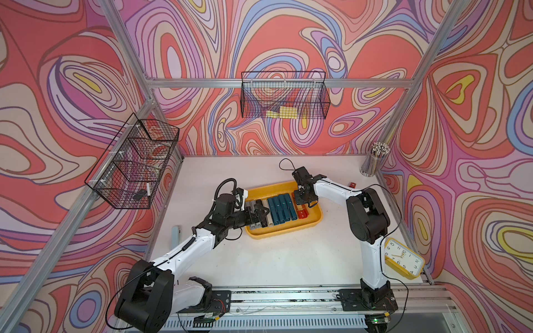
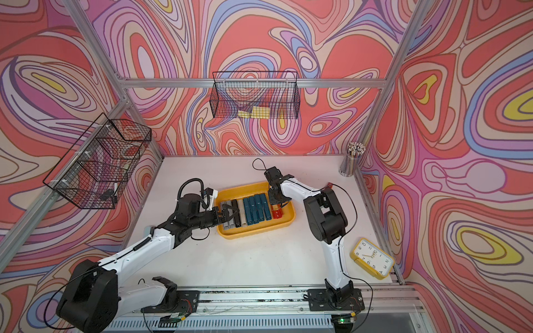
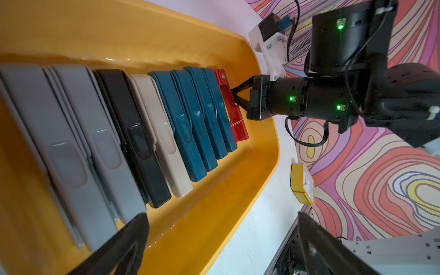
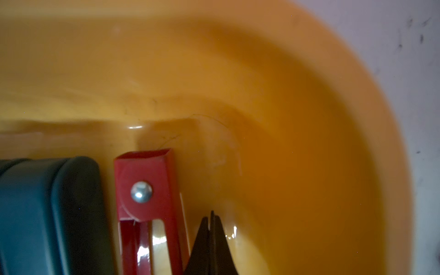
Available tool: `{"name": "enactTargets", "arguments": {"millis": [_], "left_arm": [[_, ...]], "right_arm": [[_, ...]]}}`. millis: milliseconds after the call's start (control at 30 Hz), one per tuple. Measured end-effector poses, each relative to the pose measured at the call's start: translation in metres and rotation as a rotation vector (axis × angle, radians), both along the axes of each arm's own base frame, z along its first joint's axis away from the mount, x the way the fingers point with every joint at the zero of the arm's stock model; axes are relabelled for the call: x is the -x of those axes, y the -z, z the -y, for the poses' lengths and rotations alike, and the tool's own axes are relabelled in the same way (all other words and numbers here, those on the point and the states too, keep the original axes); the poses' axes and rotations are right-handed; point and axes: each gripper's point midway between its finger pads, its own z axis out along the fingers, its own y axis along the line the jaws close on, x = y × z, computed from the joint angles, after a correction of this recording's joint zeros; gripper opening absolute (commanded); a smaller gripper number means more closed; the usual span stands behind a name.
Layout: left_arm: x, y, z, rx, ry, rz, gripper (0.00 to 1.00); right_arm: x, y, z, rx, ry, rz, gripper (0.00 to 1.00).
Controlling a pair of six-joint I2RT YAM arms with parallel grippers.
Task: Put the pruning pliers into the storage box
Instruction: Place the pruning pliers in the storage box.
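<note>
The right fingers (image 4: 202, 250) are clenched tip to tip on nothing, low inside the storage box (image 1: 288, 229), just beside a red bar (image 4: 145, 181). The left fingers (image 3: 126, 240) are spread wide above the grey bars (image 3: 71, 142), grasping nothing. The bars (image 1: 281, 210) lie side by side in the yellow box on the white tabletop (image 1: 274, 259).

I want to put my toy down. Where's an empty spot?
The wide bare table between the tray and the front rail, and the strip between tray and back wall. Crowded: inside the tray, bars lie packed side by side with the left gripper and right gripper at them.
</note>
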Motion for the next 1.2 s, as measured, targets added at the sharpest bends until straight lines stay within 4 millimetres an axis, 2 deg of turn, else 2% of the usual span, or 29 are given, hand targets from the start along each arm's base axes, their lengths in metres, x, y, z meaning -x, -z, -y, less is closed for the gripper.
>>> {"name": "enactTargets", "arguments": {"millis": [1200], "left_arm": [[0.000,0.000,0.000,-0.002,0.002,0.002,0.99]], "right_arm": [[0.004,0.002,-0.017,-0.112,-0.003,-0.039,0.00]]}}
